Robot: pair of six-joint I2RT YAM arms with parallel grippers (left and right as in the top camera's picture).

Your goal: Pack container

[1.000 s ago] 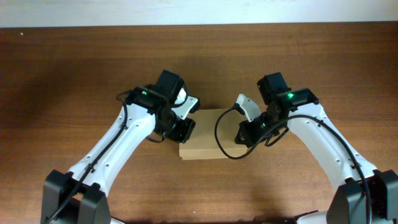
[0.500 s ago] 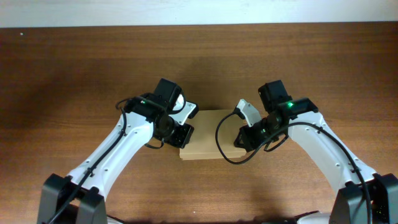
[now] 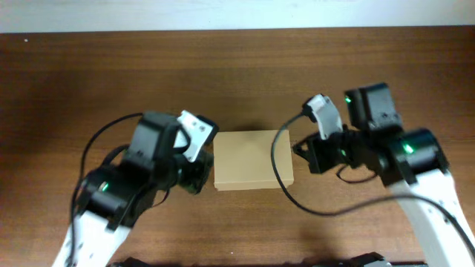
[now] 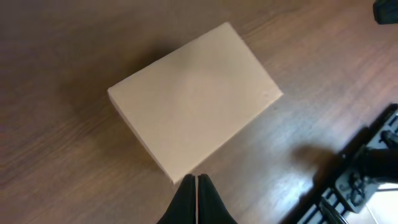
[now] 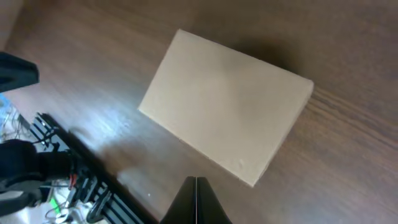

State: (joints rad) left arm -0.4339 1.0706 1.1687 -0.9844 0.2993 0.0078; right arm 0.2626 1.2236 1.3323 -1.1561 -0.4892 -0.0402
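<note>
Worktop (image 3: 67,81): dark brown wood grain; pale wall strip (image 3: 237,13) beyond its far edge. Container (image 3: 253,160): plain brown cardboard, rectangular, unmarked, flap lid down flat. It lies mid-worktop between both arms, touched by neither. Left gripper (image 4: 196,183): jaws pressed together, empty. Right gripper (image 5: 196,183): likewise closed, empty. Overhead, both sets of fingers show beside the container, and the arm bases are cut off at the near edge.
</note>
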